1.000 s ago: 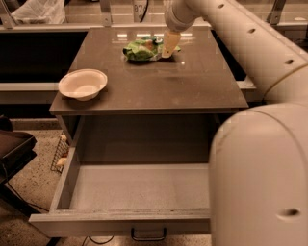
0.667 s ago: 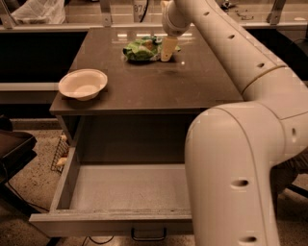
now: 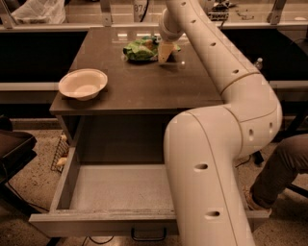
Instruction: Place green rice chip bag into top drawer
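Observation:
The green rice chip bag (image 3: 138, 50) lies on the far part of the brown table top (image 3: 144, 86), crinkled, with light printing. My gripper (image 3: 163, 52) reaches down from the long white arm and sits at the bag's right end, touching or just beside it. The top drawer (image 3: 115, 190) is pulled out wide below the table's front edge. Its flat grey inside is bare, and its dark handle (image 3: 148, 234) shows at the bottom. My arm's big white segment covers the drawer's right part.
A white bowl (image 3: 83, 84) stands at the table's front left corner. A person's leg (image 3: 284, 163) is at the right. A dark chair (image 3: 12, 149) stands at the left. A clear plastic bag (image 3: 38, 10) lies behind the table at the back left.
My gripper has moved slightly left and down, closer to the bag's right end. The arm's lower segments have swung left and now cover more of the drawer. The bag has not moved.

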